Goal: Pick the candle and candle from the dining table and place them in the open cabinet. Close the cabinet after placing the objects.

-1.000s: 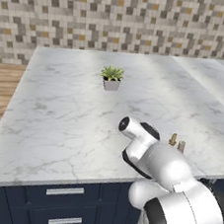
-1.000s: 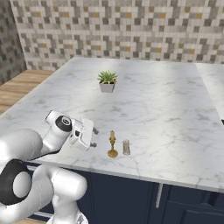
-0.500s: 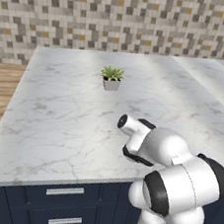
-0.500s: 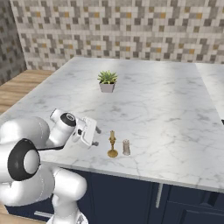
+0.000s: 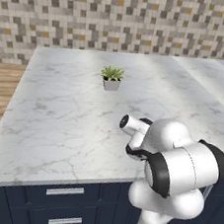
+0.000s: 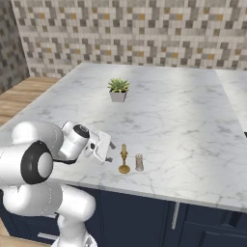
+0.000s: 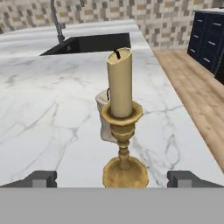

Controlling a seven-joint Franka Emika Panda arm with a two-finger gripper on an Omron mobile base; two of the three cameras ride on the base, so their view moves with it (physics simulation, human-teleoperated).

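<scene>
A tan taper candle [image 7: 120, 83] stands upright in a brass holder [image 7: 124, 144] near the front edge of the marble dining table [image 6: 183, 120]. The shorter grey-beige candle stub [image 7: 103, 120] stands just behind it in the hand view, and beside it to the right, stub [image 6: 139, 162] and taper [image 6: 124, 158], in the right base view. My gripper [image 6: 107, 149] is level with the taper, just left of it, open. In the hand view the gripper [image 7: 113, 179] faces the holder's base, one fingertip [image 7: 41, 178] out on each side, touching nothing. The cabinet is out of view.
A small potted plant [image 6: 118, 89] stands mid-table, also plant [image 5: 111, 77]. My arm [image 5: 177, 162] covers the table's front right corner in the left base view. A sink with a faucet [image 7: 59, 22] lies beyond the candles, navy drawers [image 7: 210, 35] across the wooden floor.
The gripper has edged a little closer to the taper candle. The arm's elbow has swung round and now covers the candles in the left base view. Jaws have stayed open.
</scene>
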